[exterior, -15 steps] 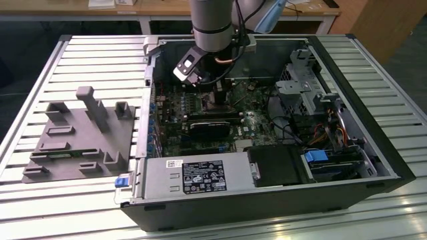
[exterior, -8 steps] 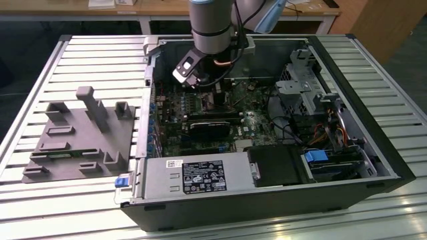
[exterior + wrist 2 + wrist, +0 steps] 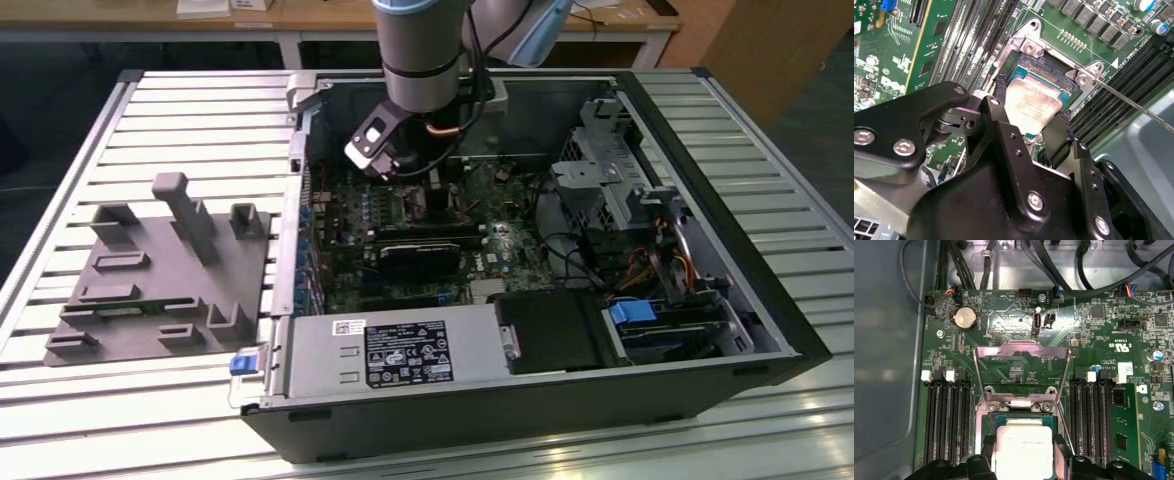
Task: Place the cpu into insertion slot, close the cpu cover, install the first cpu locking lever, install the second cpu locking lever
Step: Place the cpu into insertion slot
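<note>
Upper centre of the exterior view: my arm (image 3: 420,50) reaches into an open computer case (image 3: 534,410). In the second wrist view the gripper (image 3: 1031,112) pinches the chip (image 3: 1029,100) by two opposite edges, directly over the socket (image 3: 1049,70); I cannot tell whether it is seated. In the first wrist view the cover (image 3: 1015,346) stands flipped open beside the socket. I judge the chip light, stiff and thin, and the socket contacts fragile, so I grip edges only and keep it level.
</note>
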Controlling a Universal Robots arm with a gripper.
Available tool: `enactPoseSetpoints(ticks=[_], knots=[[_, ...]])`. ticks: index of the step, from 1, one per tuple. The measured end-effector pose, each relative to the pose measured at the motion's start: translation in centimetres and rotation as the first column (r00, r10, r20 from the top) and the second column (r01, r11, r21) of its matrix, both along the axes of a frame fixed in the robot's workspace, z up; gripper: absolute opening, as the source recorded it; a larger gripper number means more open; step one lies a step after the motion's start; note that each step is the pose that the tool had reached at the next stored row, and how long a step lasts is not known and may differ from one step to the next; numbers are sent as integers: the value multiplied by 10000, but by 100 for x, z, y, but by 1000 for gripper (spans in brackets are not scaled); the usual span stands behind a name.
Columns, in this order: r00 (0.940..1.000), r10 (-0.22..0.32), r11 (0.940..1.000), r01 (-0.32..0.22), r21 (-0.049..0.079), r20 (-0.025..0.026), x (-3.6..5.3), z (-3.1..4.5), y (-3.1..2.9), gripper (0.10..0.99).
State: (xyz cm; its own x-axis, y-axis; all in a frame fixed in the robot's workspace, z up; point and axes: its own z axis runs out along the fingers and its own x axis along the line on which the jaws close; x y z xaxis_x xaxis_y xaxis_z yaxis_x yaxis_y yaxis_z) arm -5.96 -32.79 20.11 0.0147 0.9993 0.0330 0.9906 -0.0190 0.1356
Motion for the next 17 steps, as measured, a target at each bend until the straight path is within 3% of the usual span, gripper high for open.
enactPoseSetpoints(ticks=[17], knots=[[9994, -336, 9994, 336, -6, -3, -14, -86, 53, 537]])
